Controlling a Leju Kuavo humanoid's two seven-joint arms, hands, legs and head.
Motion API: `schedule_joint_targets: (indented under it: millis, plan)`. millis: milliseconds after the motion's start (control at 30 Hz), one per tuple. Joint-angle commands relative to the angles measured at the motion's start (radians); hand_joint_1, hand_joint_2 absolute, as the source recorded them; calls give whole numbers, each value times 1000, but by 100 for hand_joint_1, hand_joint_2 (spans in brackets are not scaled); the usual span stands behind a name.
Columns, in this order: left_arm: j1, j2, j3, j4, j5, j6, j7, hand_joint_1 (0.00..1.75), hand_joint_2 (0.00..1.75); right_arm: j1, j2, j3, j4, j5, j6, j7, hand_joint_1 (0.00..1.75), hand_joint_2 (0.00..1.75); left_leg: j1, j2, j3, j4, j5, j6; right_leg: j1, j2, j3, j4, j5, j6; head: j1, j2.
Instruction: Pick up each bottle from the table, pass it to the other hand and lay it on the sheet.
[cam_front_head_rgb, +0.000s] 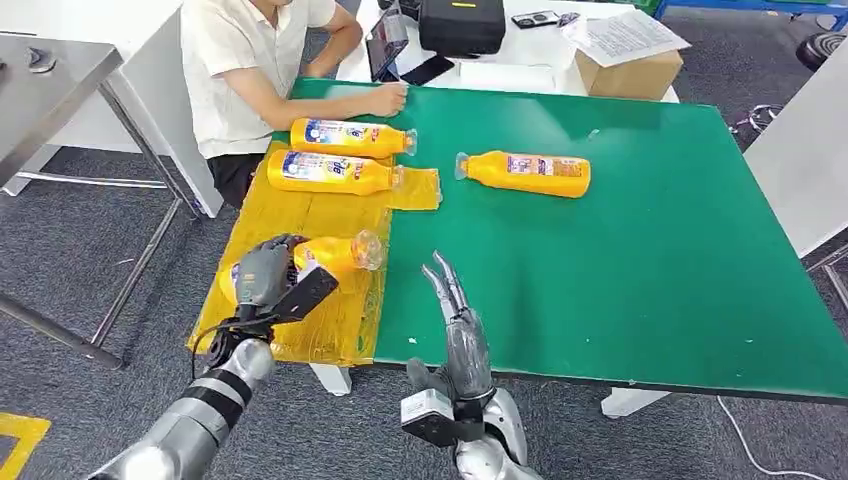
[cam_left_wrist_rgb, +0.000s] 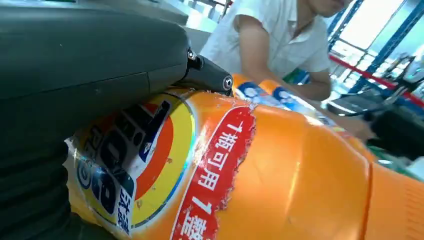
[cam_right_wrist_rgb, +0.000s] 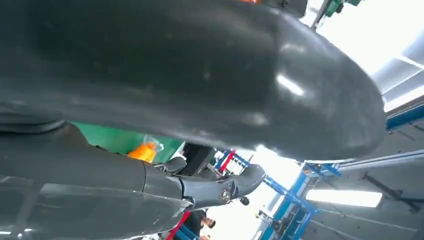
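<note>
Orange, the held bottle (cam_front_head_rgb: 335, 255) lies at lower left in your head view, over the yellow sheet (cam_front_head_rgb: 330, 320), gripped by the left hand (cam_front_head_rgb: 265, 272). 2 bottles (cam_front_head_rgb: 345, 155) rest higher on that sheet; 1 more (cam_front_head_rgb: 527, 172) lies on green table (cam_front_head_rgb: 650, 260), upper centre. Your right hand (cam_front_head_rgb: 455, 320) holds nothing, fingers straight.

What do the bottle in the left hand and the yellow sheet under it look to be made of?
Bottle in the left hand: apparently glossy orange plastic with a clear cap; the printed film label is peeling at its edge. Left hand grips its base end. Yellow sheet: seemingly thin translucent plastic film; it shines, wrinkles and overhangs the table edge. Exact plastics cannot be told.
</note>
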Motion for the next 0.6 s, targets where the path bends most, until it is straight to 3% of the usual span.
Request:
schedule_joint_targets:
  millis: [33,100,133,167,200,233,600]
  plan:
    - [-148,53,-51,176,-170,-236,77,175,175,-30,-47,23,-33,-43,54,-1,0,0,1,0,1,1,-1,-1,1,0,1,1,-1,-1,0,0]
    - [-175,54,-59,196,-182,-332,89,175,175,-32,-52,27,-39,-44,60,-1,0,0,1,-1,1,1,-1,-1,1,0,1,1,-1,-2,0,0]
    - [-188,52,-58,209,-183,-362,100,148,175,-34,-52,28,-44,-52,69,-1,0,0,1,-1,2,1,-1,-2,1,0,2,1,-2,-2,0,0]
    - [-209,48,-54,232,-180,-408,122,75,175,-35,-51,28,-43,-56,75,-1,0,0,1,-1,3,1,-2,-2,1,0,3,2,-2,-2,0,0]
    - [-218,45,-47,241,-172,-432,125,45,175,-37,-50,29,-42,-58,77,-1,0,0,1,0,1,1,0,-1,1,0,1,1,-1,-1,0,0]
    - [-228,43,-40,252,-162,-459,129,2,175,-39,-49,29,-40,-60,78,-1,0,0,1,-1,2,0,0,-2,1,0,3,1,-1,-2,0,0]
    - [-243,33,-55,256,-144,-618,90,0,175,-47,-62,48,-33,-93,89,-1,0,0,0,0,3,0,0,-3,0,0,2,2,1,-4,0,0]
